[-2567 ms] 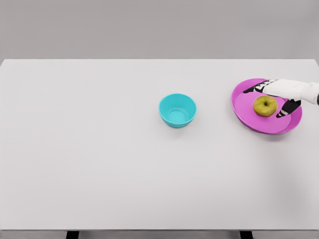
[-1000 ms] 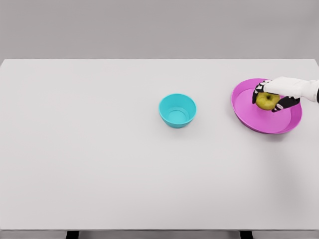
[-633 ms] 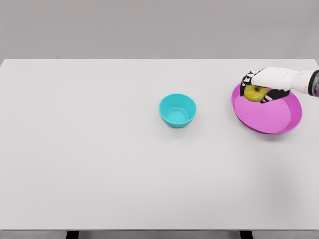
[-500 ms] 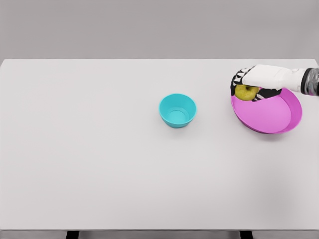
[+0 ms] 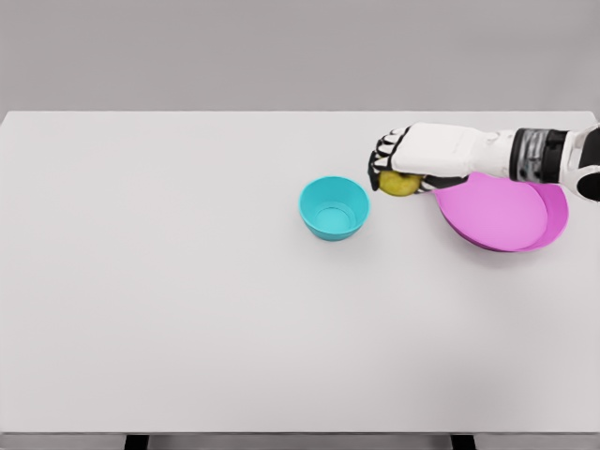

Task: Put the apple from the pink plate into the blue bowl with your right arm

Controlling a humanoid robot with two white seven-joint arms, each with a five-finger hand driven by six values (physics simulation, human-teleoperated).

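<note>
My right hand (image 5: 397, 169) reaches in from the right edge and is shut on the yellow-green apple (image 5: 400, 184), which hangs under the palm above the table. The apple is between the blue bowl (image 5: 334, 207) and the pink plate (image 5: 506, 217), just right of the bowl's rim. The bowl stands upright and holds nothing. The plate lies bare at the right, partly covered by my forearm. The left arm does not show.
The white table (image 5: 187, 281) fills the view, with its front edge along the bottom and its far edge against a grey wall. Nothing else stands on it.
My right hand closed on the apple on the plate, lifted it and carried it left, off the plate toward the bowl. The plate now holds nothing.
</note>
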